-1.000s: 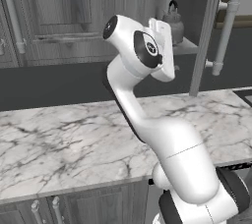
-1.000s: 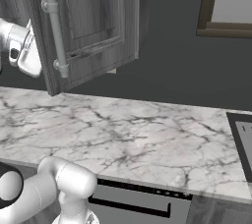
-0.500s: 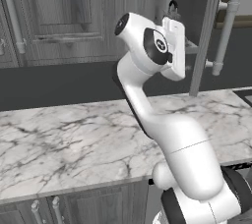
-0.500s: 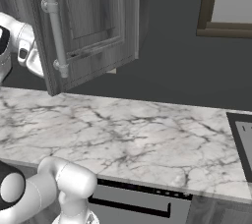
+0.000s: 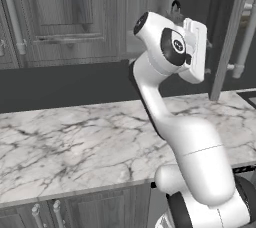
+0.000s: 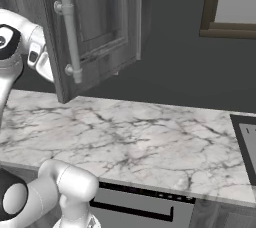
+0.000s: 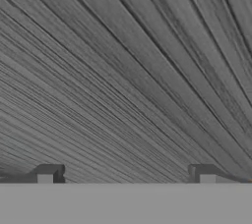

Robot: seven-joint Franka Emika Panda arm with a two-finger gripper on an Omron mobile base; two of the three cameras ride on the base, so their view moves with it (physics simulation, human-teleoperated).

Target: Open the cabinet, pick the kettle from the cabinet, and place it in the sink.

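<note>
The cabinet's door (image 5: 226, 37) stands swung open, its long silver bar handle (image 6: 70, 37) facing out. Inside, the top of the kettle's thin dark arched handle (image 5: 176, 6) peeks over my white hand (image 5: 194, 49), which hides the kettle's body. In the hand view my gripper (image 7: 125, 176) is open, its fingertips (image 7: 47, 174) wide apart with nothing between them, very close to a dark wood-grain cabinet surface (image 7: 123, 70). A corner of the black sink (image 6: 237, 127) with its grey insert panel shows at the right edge of the counter.
The white marble counter (image 5: 75, 142) runs below the wall cabinets. A closed neighbouring cabinet door (image 5: 60, 12) is to the left. A framed window (image 6: 230, 2) sits on the dark wall to the right. Low cabinets and a dishwasher front (image 6: 140, 207) lie under the counter.
My hand has swung to the right and slightly up toward the open cabinet, now covering most of the kettle. The gripper has stayed open and the door has swung a little further open.
</note>
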